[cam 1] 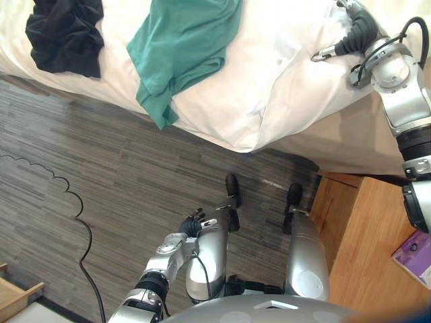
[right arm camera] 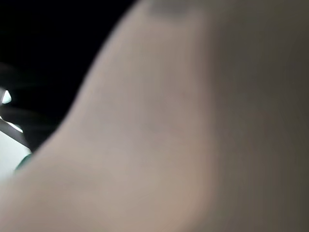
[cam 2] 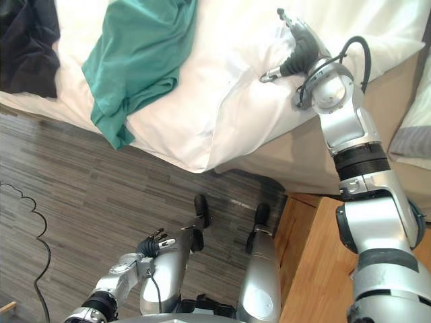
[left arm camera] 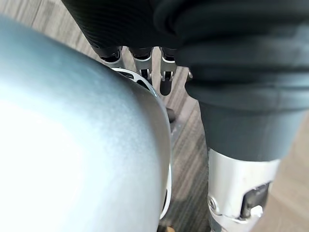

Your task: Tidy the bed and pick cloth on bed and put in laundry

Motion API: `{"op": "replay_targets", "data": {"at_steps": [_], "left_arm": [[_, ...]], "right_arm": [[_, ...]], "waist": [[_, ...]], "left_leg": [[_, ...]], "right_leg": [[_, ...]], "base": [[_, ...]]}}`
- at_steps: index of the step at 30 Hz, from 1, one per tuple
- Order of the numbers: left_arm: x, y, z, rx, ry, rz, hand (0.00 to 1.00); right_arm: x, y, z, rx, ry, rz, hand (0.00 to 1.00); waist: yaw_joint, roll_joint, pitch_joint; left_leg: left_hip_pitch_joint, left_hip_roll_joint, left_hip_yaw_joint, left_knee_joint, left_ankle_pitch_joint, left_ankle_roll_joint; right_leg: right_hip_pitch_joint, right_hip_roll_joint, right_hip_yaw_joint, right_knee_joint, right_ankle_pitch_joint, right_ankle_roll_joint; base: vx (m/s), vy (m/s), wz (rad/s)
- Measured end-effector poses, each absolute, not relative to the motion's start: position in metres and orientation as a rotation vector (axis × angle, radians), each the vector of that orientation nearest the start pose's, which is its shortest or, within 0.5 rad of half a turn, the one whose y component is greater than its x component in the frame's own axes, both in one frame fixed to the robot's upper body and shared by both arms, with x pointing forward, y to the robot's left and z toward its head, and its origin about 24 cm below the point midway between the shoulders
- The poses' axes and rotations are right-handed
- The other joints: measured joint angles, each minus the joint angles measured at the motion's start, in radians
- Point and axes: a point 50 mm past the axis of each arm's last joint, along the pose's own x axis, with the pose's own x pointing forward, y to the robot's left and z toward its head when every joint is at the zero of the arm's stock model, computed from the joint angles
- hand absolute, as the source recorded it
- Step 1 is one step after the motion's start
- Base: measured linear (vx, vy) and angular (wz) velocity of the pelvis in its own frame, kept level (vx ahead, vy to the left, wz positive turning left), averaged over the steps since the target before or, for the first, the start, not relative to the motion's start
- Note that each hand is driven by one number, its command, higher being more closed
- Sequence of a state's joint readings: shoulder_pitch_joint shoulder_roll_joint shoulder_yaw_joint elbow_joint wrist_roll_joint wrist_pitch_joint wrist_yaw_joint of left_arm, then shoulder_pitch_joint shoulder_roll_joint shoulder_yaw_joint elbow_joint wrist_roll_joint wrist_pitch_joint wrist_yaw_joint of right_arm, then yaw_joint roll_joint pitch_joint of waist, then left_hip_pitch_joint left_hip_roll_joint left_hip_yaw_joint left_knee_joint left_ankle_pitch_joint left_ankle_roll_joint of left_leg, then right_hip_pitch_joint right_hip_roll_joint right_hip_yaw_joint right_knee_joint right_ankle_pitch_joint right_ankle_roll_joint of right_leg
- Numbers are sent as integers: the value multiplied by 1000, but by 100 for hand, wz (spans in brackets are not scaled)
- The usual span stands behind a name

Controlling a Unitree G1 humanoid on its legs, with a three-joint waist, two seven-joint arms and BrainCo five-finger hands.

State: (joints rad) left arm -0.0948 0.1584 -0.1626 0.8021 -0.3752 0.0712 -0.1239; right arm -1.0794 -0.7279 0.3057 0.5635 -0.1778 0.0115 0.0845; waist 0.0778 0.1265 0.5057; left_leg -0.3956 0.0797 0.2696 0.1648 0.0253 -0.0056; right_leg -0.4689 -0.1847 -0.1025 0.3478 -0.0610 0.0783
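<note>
Far left, the black cloth sits bunched on the bed, close to the mattress edge but not over it. Below it the wood floor runs wide and open along the bedside, with a light wooden corner poking in at the lower left. Next along, the teal cloth lies spread on the white cover, and its lower tail spills over the bed edge and hangs toward the floor. Down low, the left hand hangs beside the robot over bare floor, well apart from the bed, fingers loose and apart with nothing in them. Moving right, the cover's corner juts out over the floor. Past it, the right hand rests on the white cover, well clear of both cloths; it is open, not closed on the bedding. At the far right a wooden nightstand stands tight against the bed, with a purple item near its right edge.
</note>
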Motion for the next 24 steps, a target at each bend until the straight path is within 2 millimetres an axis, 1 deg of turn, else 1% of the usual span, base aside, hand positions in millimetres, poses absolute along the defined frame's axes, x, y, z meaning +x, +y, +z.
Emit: {"op": "replay_targets", "data": {"at_steps": [1,4,9,11,14,16,19,20,21,22,23,24], "left_arm": [[204,164,-109,-180,780,-97,0],[204,162,-109,-171,772,-111,0],[202,162,-111,-222,771,-97,0],[198,164,-113,-236,786,-99,0],[195,166,-115,-240,795,-103,0],[187,168,-118,-251,808,-100,0],[178,170,-120,-253,829,-95,0],[172,174,-122,-261,842,-81,0],[169,176,-123,-263,848,-75,0],[164,180,-125,-263,863,-64,0],[157,183,-128,-248,887,-63,0],[154,183,-129,-247,895,-59,0]], "right_arm": [[384,-214,291,-992,-407,-29,100],[384,-213,287,-997,-416,-9,100],[384,-215,279,-1000,-404,12,100],[384,-221,267,-984,-376,-1,100],[384,-223,252,-927,-366,-7,100],[383,-224,237,-835,-351,-23,100],[378,-234,217,-709,-322,-62,100],[374,-241,201,-629,-293,-91,100],[372,-244,194,-599,-276,-101,100],[369,-249,180,-538,-245,-116,100],[363,-254,163,-447,-207,-137,100],[361,-257,154,-387,-191,-148,100]], "waist": [[-1,7,2],[-1,15,1],[-4,16,0],[-5,16,0],[-9,15,0],[-19,13,-1],[-30,7,-2],[-35,-6,-11],[-36,-12,-19],[-37,-24,-42],[-43,-40,-73],[-46,-46,-82]], "left_leg": [[-1,0,2,1,0,0],[0,0,7,1,0,0],[27,-7,10,-8,1,1],[71,-12,8,-25,1,0],[114,-13,9,-46,1,-1],[158,-15,14,-75,5,-3],[223,-18,22,-114,10,-5],[258,-18,25,-134,11,-6],[266,-18,25,-140,11,-6],[279,-18,28,-160,14,-11],[296,-20,28,-181,20,-16],[311,-21,29,-193,22,-18]], "right_leg": [[-6,-1,3,7,-3,-1],[-12,-2,5,18,-8,-2],[4,-11,8,29,-17,0],[46,-13,7,22,-24,5],[93,-10,4,-1,-24,6],[134,-7,5,-28,-20,11],[199,-1,6,-66,-14,18],[232,3,9,-87,-12,21],[242,5,9,-96,-10,23],[250,9,9,-110,-8,23],[265,9,9,-126,-6,25],[278,10,8,-133,-6,25]], "base": [[13,-44,-7],[24,-46,-3],[58,-42,0],[74,-35,1],[55,-31,-3],[62,-25,-8],[77,-18,-8],[90,-19,-11],[101,-21,-12],[115,-19,-5],[126,-16,-3],[147,-7,-4]]}}
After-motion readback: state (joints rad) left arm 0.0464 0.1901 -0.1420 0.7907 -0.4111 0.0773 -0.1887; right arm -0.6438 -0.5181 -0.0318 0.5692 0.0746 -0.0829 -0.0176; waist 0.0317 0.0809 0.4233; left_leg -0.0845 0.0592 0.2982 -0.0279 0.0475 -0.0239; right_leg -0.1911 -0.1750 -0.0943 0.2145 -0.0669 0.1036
